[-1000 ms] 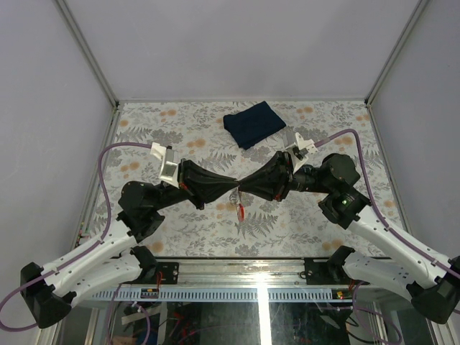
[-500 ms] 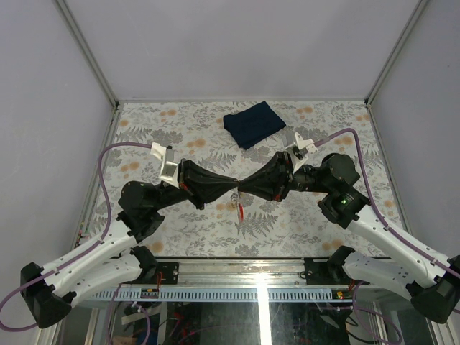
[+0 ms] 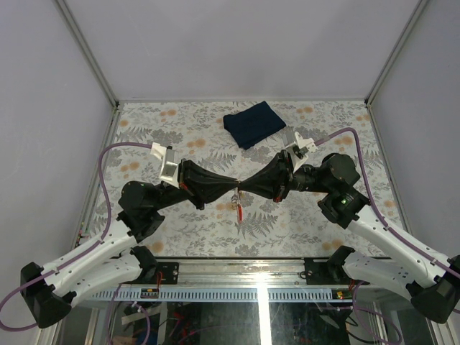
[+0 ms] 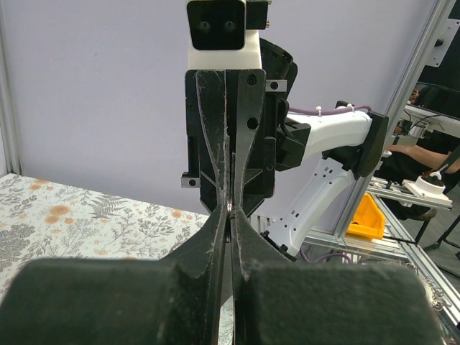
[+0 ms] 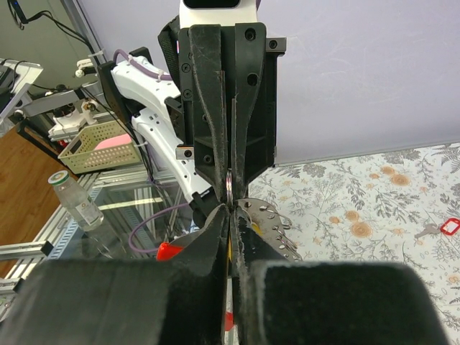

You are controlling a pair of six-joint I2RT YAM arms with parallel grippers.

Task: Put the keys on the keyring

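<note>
My left gripper (image 4: pixel 228 215) is pressed fully closed, and in the right wrist view a thin silvery loop, the keyring (image 5: pixel 228 188), stands in the slit between its jaws right at the tips. It has the ring pinched.

My right gripper (image 5: pixel 228 210) meets it tip to tip, with both arms stretched level toward each other above the middle of the table (image 3: pixel 180 230). Its jaws are also closed tight with no gap between them. They come together right at the ring, but I cannot tell whether they actually have hold of it.

A thin yellow streak (image 5: pixel 230 248) shows deep in the slit of the right jaws. I cannot tell whether it is a key, but a silvery key hangs just below the ring.

The red tag (image 3: pixel 237 210) hangs just below the joined tips, off the table surface.

Farther out, a folded dark blue cloth (image 3: pixel 253 123) lies flat near the far edge of the table, well apart from both grippers. A small red-rimmed piece (image 5: pixel 451 226) lies on the tabletop at the right edge of the right wrist view, too small to identify.
</note>
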